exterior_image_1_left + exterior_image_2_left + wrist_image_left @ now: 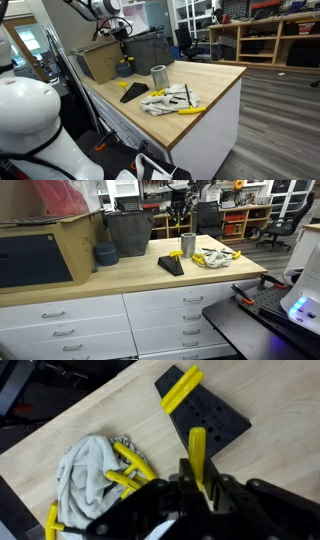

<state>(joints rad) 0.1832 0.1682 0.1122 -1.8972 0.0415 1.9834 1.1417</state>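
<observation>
Your hand (pixel 200 488) is clenched on the yellow stick (pixel 197 448) above the black block (pixel 218 420). It looks light, stiff and slick, so grip it near its middle.

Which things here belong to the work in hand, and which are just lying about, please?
In hand: end effector, yellow stick it grips, black perforated block.
Lying about: grey cloth, metal cup, blue bowl, black bin, cardboard box.
</observation>
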